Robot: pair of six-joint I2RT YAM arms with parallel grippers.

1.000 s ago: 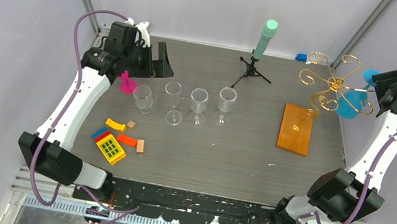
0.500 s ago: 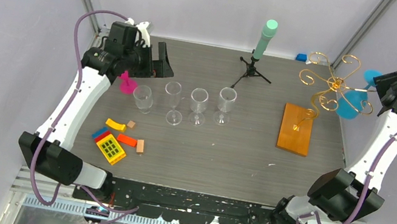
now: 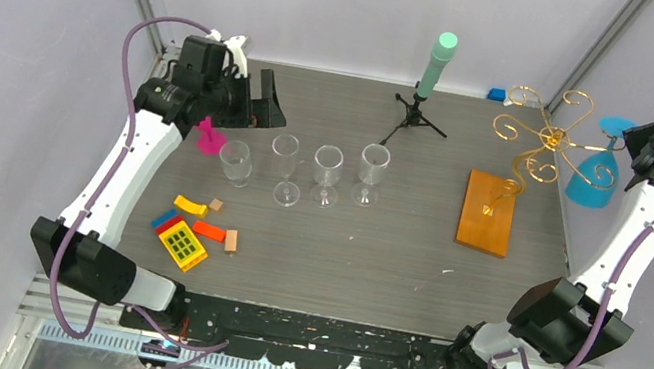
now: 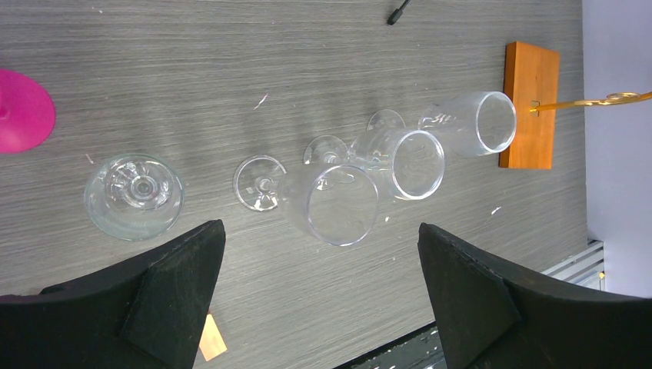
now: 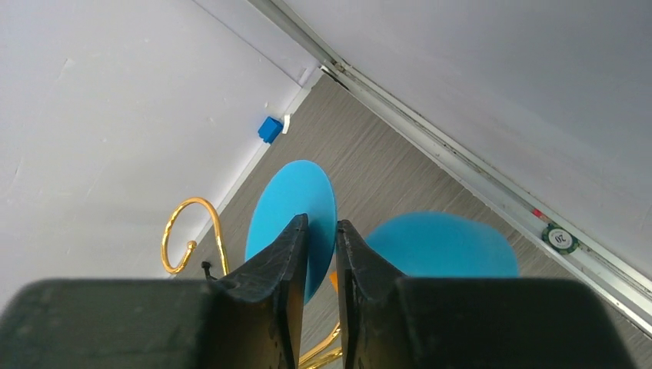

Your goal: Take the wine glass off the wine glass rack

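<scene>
Change: the blue wine glass has slid rightward; a second ago its bowl overlapped the gold curls of the wine glass rack, now it still overlaps them
Meaning: the glass still hangs on its hook; judged, lifting it off and setting it on the tabletop remain
Right tool: clenched on the glass stem
Left tool: released, unmoved, above the clear glasses
Top view only: the overlap of bowl and curls
Right wrist view only: fingers pinched close, foot disc one side, bowl the other; stem itself hidden
Left wrist view only: jaws wide apart, nothing gripped
</scene>
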